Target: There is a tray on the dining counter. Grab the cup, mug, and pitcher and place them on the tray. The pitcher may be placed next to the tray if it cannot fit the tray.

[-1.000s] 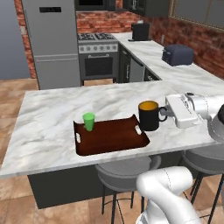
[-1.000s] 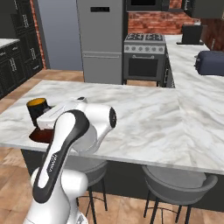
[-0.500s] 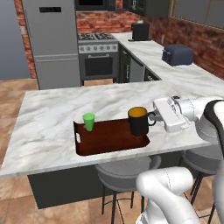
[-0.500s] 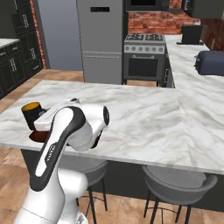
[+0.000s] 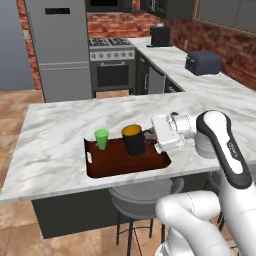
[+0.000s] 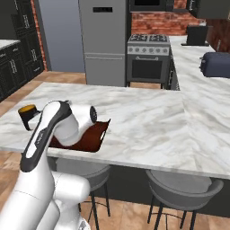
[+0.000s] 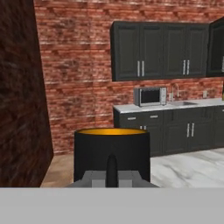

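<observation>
The mug (image 5: 133,139) has been carried left from the counter (image 5: 60,130) to above the tray (image 5: 125,161), tilted beside the cup (image 5: 101,138), so lowering, straightening and release remain; the gripper (image 5: 150,139) is clamped on its handle. Behind: stove (image 5: 112,62), fridge (image 5: 57,45), brick wall.

No readable text, label, brand or number appears on anything in these views.

Arm bent leftward, wrist level, fingers (image 5: 148,140) pinched closed.
</observation>
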